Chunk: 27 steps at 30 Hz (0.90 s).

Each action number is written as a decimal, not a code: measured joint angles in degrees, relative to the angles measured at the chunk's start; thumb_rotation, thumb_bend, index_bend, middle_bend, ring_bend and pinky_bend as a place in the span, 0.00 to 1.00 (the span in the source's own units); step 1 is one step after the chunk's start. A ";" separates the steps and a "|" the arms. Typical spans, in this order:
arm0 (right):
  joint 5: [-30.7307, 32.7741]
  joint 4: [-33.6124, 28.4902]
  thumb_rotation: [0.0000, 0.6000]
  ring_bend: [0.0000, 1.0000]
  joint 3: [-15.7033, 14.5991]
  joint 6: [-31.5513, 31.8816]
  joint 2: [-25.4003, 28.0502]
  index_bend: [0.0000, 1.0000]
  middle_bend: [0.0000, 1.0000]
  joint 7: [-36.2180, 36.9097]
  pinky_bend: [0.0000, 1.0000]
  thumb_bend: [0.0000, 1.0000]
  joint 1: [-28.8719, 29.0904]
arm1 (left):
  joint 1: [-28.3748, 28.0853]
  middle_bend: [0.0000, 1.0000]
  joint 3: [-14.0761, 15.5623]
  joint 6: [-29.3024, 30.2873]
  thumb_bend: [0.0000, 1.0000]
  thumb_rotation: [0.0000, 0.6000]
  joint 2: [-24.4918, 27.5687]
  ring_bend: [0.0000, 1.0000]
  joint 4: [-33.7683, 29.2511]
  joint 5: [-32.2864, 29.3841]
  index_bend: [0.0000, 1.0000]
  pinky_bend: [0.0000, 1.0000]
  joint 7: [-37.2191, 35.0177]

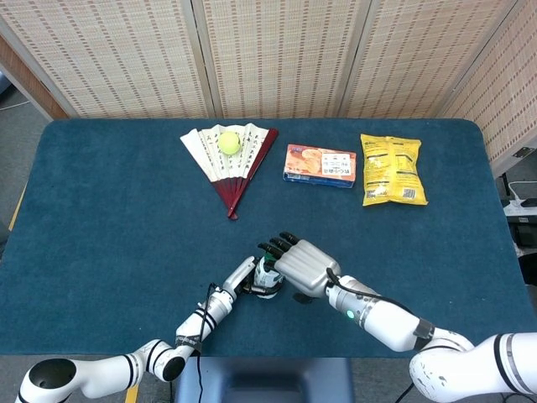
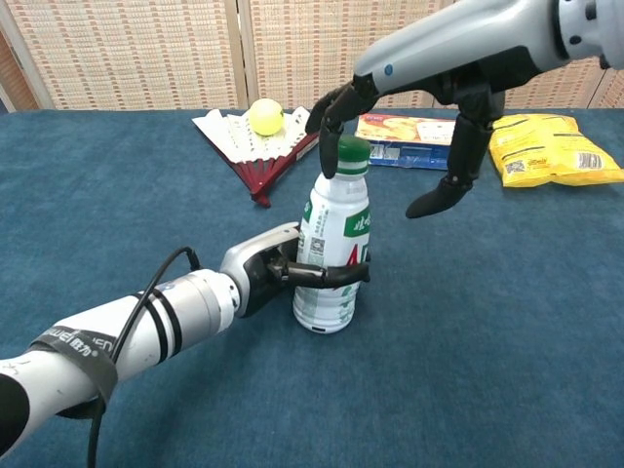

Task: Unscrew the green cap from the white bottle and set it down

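Note:
The white bottle (image 2: pixel 331 252) stands upright on the blue table near its front edge, with its green cap (image 2: pixel 350 156) screwed on. My left hand (image 2: pixel 274 275) grips the bottle's lower body from the left, fingers wrapped round its front. My right hand (image 2: pixel 409 107) hovers over the cap with fingers spread; the fingertips (image 2: pixel 326 125) hang just left of the cap and the thumb (image 2: pixel 441 193) points down on the right. In the head view the right hand (image 1: pixel 300 264) covers part of the bottle's top, and the left hand (image 1: pixel 239 283) grips the bottle.
At the back lie an open paper fan (image 1: pixel 231 155) with a yellow-green ball (image 1: pixel 229 142) on it, an orange snack box (image 1: pixel 320 164), and a yellow snack bag (image 1: pixel 391 168). Bare blue tabletop (image 2: pixel 507 322) spreads to the right of the bottle.

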 measured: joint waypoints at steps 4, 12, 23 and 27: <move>-2.61 -0.30 1.00 0.00 0.49 1.77 -0.16 0.22 0.00 0.41 0.00 0.18 -1.20 | 0.27 0.83 0.52 1.43 1.00 1.00 -0.06 0.48 0.09 1.41 0.74 0.30 0.21; -5.15 2.26 1.00 0.00 1.30 7.40 -1.49 0.19 0.00 0.23 0.00 0.18 -4.58 | 0.83 0.83 2.21 5.11 0.99 1.00 -0.48 0.48 0.04 4.49 0.74 0.29 2.18; -2.94 3.51 1.00 0.00 1.10 3.60 -1.41 0.23 0.00 0.26 0.00 0.18 -4.68 | 0.93 0.82 1.85 4.78 0.99 1.00 -0.30 0.48 -0.29 3.31 0.74 0.29 3.12; -2.23 2.82 1.00 0.00 1.08 2.37 -1.30 0.23 0.00 -0.09 0.00 0.18 -3.90 | 0.84 0.82 1.87 4.27 0.99 1.00 -0.36 0.48 -0.19 2.98 0.74 0.29 3.27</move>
